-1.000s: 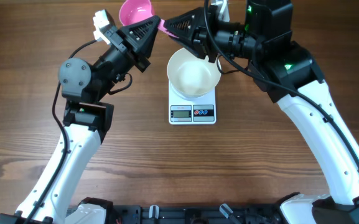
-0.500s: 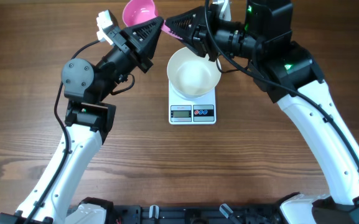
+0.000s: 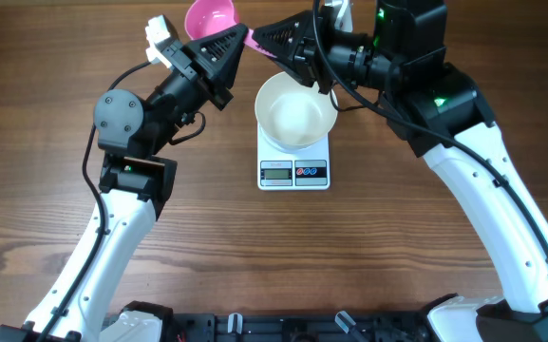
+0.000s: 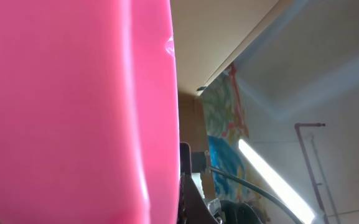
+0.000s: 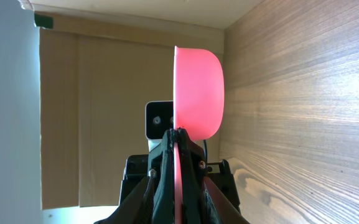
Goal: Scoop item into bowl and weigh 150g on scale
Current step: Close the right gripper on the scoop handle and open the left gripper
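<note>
Beyond the scale [image 3: 292, 160], its display unreadable, the left tool [image 3: 242, 37] clenched a pink scoop [image 3: 207, 17]. The right tool [image 3: 257, 35] flanked its handle [image 3: 249, 39], grip unclear.

Pink plastic scoop [image 3: 207, 17] at far edge of wood-grain table [image 3: 397, 266], brown cardboard-like panel [image 5: 104, 93] behind.

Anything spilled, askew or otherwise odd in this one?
Nothing is spilled or damaged. The white bowl sits upright and empty on the scale. The one oddity is that both arms' jaws meet at the pink scoop handle at once, above the table's far edge.
</note>
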`<state>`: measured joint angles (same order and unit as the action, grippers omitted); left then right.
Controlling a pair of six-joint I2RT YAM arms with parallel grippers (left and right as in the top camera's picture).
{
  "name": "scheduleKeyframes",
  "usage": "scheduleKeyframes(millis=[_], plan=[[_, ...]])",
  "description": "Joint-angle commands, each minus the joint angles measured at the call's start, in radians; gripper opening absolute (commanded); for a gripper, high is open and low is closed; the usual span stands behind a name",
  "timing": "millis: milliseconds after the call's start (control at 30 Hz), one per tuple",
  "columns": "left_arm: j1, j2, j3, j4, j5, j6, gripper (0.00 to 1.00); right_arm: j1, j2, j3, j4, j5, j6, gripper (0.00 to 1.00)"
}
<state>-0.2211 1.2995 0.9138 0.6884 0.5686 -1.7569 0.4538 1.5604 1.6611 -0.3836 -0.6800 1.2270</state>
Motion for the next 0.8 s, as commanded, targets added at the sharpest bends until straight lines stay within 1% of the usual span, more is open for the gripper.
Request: scheduleKeyframes(millis=[0,400,767], plan=[[-0.002,-0.009,0.009,0.003,-0.014,-0.002,0.04,0.002,0.007,0.015,0.005,-0.027,0.007,0.24],[-0.002,-0.009,0.009,0.002,-0.013,-0.002,0.04,0.002,0.007,0.015,0.002,-0.041,0.007,0.21],[-0.002,-0.009,0.009,0.001,-0.013,-0.002,0.04,0.002,0.007,0.015,0.002,0.002,0.003,0.2]])
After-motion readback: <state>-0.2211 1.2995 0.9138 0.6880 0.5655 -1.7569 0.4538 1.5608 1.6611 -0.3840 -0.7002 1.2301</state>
